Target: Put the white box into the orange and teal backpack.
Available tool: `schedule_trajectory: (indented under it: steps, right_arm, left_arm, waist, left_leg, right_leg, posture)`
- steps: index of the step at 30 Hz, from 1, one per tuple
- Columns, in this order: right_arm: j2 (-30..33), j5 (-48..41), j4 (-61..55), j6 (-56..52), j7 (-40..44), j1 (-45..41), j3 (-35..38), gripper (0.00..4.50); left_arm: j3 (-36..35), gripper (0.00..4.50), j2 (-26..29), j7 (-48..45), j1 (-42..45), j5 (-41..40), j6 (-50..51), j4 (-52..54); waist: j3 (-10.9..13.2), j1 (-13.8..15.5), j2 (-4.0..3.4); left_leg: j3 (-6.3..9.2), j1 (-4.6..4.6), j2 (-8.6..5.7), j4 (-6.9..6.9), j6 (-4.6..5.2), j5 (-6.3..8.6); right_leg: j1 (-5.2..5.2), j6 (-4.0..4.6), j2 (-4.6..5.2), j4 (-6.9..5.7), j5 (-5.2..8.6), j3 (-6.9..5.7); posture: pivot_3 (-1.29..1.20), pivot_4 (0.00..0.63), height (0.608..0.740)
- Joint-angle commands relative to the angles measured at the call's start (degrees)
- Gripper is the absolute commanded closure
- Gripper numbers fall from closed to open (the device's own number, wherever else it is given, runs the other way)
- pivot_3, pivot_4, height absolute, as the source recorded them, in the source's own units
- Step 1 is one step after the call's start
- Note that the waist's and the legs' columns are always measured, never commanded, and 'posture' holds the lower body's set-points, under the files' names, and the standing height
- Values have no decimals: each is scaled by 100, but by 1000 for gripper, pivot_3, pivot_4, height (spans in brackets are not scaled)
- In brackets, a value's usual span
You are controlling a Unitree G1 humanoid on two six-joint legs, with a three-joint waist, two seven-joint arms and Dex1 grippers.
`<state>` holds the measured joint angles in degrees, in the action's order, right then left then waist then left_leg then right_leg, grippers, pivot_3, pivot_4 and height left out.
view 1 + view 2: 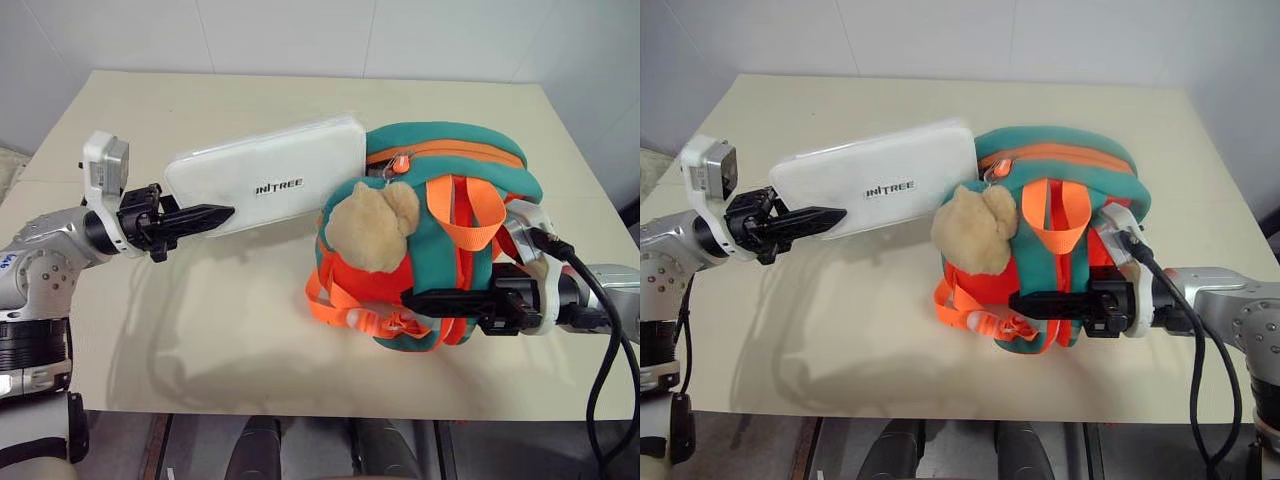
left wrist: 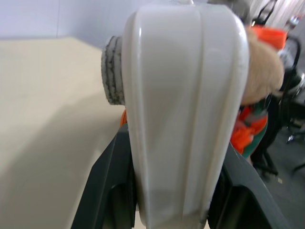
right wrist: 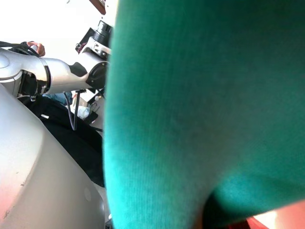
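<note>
Left end effector (image 1: 205,217): clamped on the white box's (image 1: 270,180) near edge, box held above the surface (image 1: 200,330).
Box: far end just beside the backpack (image 1: 440,200).
Right end effector (image 1: 425,298): fingers together, against the backpack's front.

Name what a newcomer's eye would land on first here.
The orange and teal backpack stands right of centre on the table, a tan plush toy on its front. The left gripper holds the white box off the table beside the backpack, while the right gripper grips its teal fabric.
</note>
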<state>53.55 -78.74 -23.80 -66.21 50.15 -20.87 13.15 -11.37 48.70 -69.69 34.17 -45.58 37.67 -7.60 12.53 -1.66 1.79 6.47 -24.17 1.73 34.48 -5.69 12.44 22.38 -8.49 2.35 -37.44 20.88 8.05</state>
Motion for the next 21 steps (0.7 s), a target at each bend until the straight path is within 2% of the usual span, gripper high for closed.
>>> schedule_trajectory:
  steps: [1, 10, 16, 21]
  right_arm:
    - [-13, -205, -194, 59, -33, 66, 127, 4498]
    - [-29, -241, -226, 100, -57, 48, 75, 4498]
    - [-133, -199, -250, 153, -94, -19, -30, 4498]
    - [-211, -153, -266, 225, -139, -63, -111, 4498]
  left_arm:
    - [392, 3166, 284, -567, 162, 409, -128, 10]
    - [1360, 3166, 200, -1757, 1348, 1159, -469, -477]
    - [1865, 3166, -465, -2020, 2259, 1535, -674, -846]
    - [2387, 3166, -1140, -1645, 2603, 2045, -673, -868]
  waist:
    - [0, 4, 0]
    - [0, 0, 0]
    - [0, 2, 0]
    - [0, 0, 0]
  left_leg:
    - [0, 0, 0, -2, 0, 0]
    - [0, 0, 0, -3, 0, 0]
    - [1, -4, 0, -4, 2, 1]
    - [1, -6, 0, 1, 3, 1]
  right_leg:
    - [0, 0, 0, 0, 0, 0]
    - [0, 0, -3, -1, 0, -1]
    - [2, 0, -3, -1, 1, -1]
    - [3, 0, -4, -2, 1, -1]
  posture:
    - [0, 150, 740]
    - [0, 150, 740]
    - [0, 150, 740]
    - [0, 150, 740]
